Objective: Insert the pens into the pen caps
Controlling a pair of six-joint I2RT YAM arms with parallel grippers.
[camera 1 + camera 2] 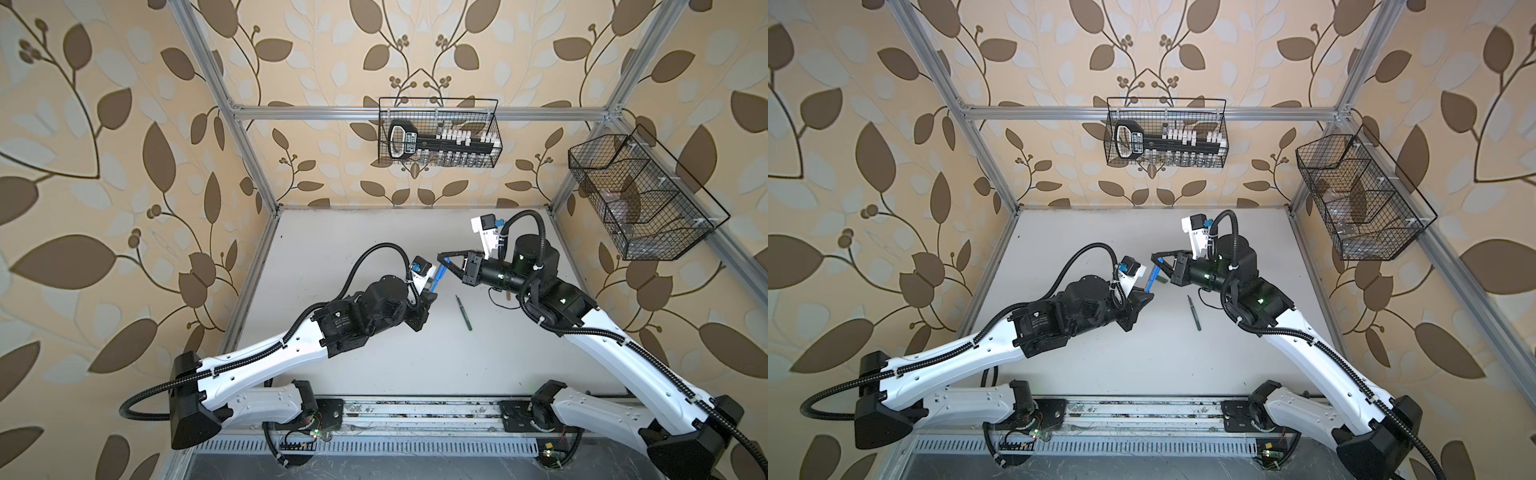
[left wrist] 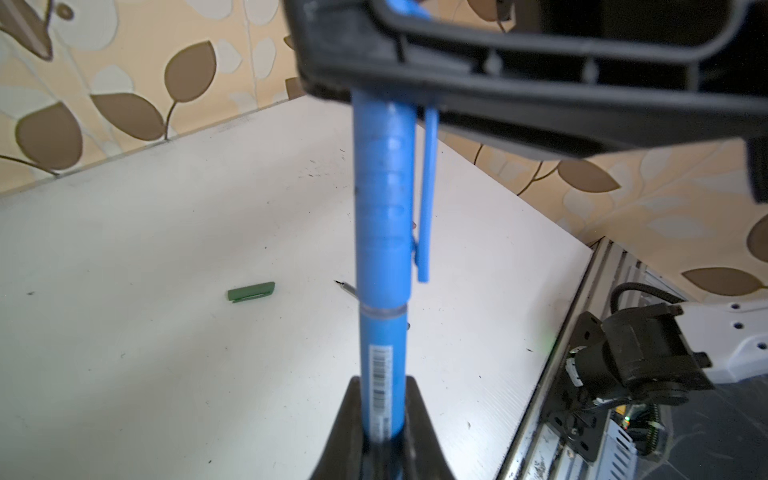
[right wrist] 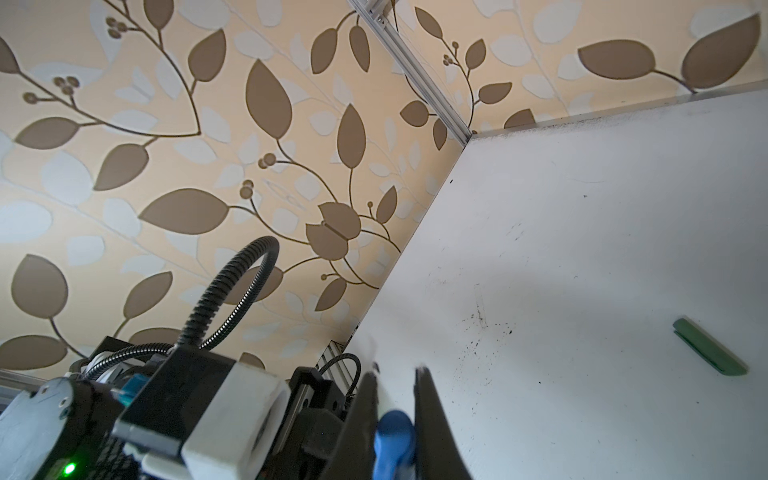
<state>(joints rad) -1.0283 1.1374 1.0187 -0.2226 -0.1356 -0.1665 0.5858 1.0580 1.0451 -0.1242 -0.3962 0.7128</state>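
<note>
Your left gripper [image 2: 382, 415] clamps the blue pen [image 2: 382, 365] midair, right gripper [image 3: 395, 399] pinches its blue cap [image 2: 384, 187] (looks seated). Green pen [image 1: 464, 312] and green cap [image 2: 251, 291] lie apart on the table [image 1: 374, 353], not yet capped.

Pinched between right fingers [image 3: 432, 424]: blue cap [image 3: 392, 436]; green cap [image 3: 708, 353] lying apart on table [image 3: 582, 228].

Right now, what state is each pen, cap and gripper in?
blue pen: raised, cap on
blue cap: on the blue pen
green pen: uncapped, flat on the table
green cap: loose on the table
left gripper: shut on blue pen
right gripper: shut on blue cap
</note>
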